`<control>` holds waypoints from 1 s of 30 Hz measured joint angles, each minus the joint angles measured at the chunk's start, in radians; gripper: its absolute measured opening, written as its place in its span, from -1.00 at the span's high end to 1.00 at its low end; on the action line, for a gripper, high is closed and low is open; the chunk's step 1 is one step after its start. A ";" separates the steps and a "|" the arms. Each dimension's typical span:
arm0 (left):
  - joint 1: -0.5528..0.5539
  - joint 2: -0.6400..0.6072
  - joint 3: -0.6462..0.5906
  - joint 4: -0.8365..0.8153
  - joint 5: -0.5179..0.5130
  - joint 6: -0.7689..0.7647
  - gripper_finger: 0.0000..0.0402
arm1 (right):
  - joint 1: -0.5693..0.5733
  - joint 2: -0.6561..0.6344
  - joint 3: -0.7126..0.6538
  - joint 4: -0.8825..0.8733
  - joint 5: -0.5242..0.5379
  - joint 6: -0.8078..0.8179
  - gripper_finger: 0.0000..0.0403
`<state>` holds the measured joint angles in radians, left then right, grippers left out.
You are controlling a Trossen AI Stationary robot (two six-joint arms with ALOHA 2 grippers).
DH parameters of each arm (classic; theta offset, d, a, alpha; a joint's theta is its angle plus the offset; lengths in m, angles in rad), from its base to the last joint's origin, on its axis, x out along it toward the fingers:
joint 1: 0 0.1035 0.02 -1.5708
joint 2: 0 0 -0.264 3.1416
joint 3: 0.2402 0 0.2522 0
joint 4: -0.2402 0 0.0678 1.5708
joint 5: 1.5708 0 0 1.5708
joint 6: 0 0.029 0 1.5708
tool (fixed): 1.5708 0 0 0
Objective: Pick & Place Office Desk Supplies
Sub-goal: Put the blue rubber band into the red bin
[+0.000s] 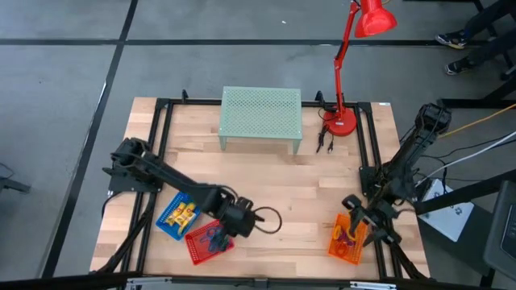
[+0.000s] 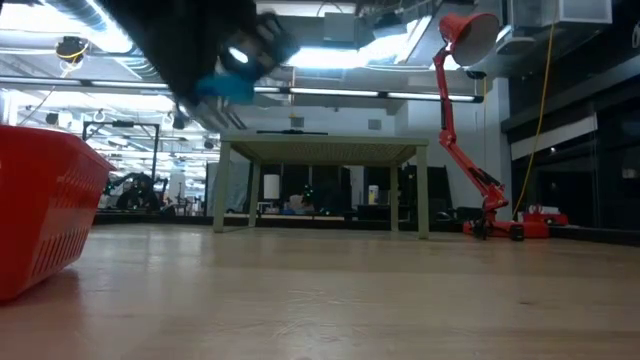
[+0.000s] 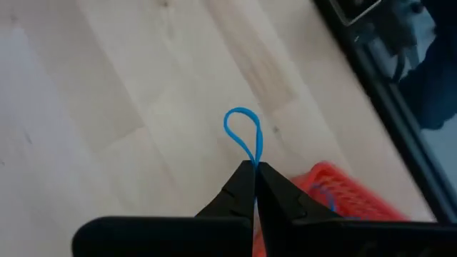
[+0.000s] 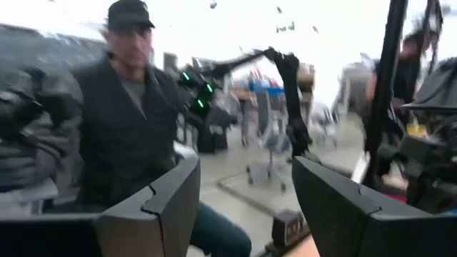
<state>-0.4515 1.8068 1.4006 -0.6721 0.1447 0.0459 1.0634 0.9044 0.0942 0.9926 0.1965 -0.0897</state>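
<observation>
Blue and thin, a clip-like loop (image 3: 243, 135) was pinched at its stem between the pressed-together fingers of the left gripper (image 3: 255, 171), its long axis running straight out past the fingertips. That gripper hung over bare wood just beside the red basket (image 1: 196, 249), on the side away from the blue basket (image 1: 166, 223). Judging by this, the coming drop depended on carrying the loop back over the red basket's rim. The right gripper (image 4: 246, 185) waited, about half open, above the orange basket (image 1: 338, 247), well apart from the red one.
</observation>
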 joint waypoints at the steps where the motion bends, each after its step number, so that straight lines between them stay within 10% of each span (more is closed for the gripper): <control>1: -0.015 -0.001 0.000 0.011 -0.014 -0.018 0.99 | 0.000 -0.029 -0.050 0.051 -0.009 -0.015 -0.12; 30: -0.337 -0.013 -0.077 -0.106 -0.347 -0.579 0.98 | -0.004 -0.120 -0.073 -0.068 0.048 0.004 -0.12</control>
<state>-0.7881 1.7935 1.3238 -0.7776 -0.2023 -0.5333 1.0592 0.7841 0.0208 0.9245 0.2444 -0.0860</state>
